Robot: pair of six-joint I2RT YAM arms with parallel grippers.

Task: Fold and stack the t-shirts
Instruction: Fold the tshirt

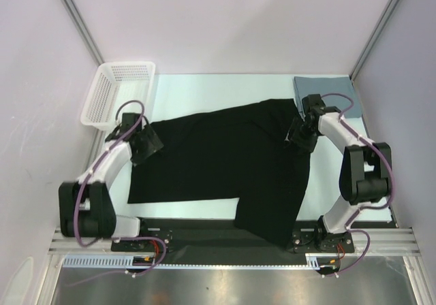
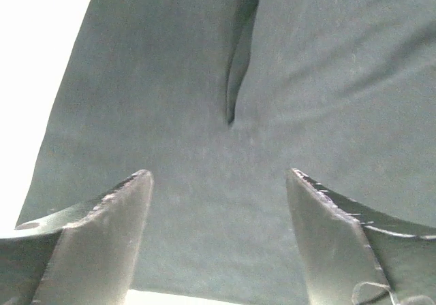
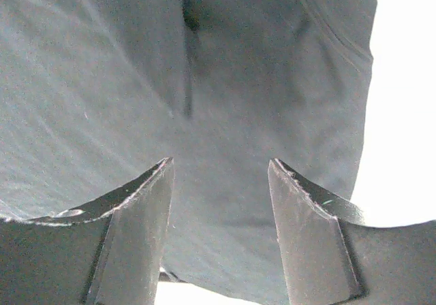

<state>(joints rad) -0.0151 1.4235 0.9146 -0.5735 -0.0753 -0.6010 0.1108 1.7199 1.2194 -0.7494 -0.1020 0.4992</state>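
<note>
The large black t-shirt (image 1: 225, 162) lies spread across the table, one part hanging over the near edge. The slate grey-blue shirt (image 1: 325, 87) lies folded at the far right corner. My left gripper (image 1: 148, 143) is open over the black shirt's left edge; the cloth (image 2: 218, 114) fills its wrist view between the spread fingers (image 2: 109, 230). My right gripper (image 1: 298, 138) is open over the black shirt's right upper edge; the cloth (image 3: 204, 80) with a crease shows between its fingers (image 3: 136, 230). No starburst mark shows.
A white mesh basket (image 1: 117, 92) stands at the far left corner of the table (image 1: 204, 90). Grey walls close in the left, back and right. The arm bases sit on a metal rail (image 1: 231, 247) at the near edge.
</note>
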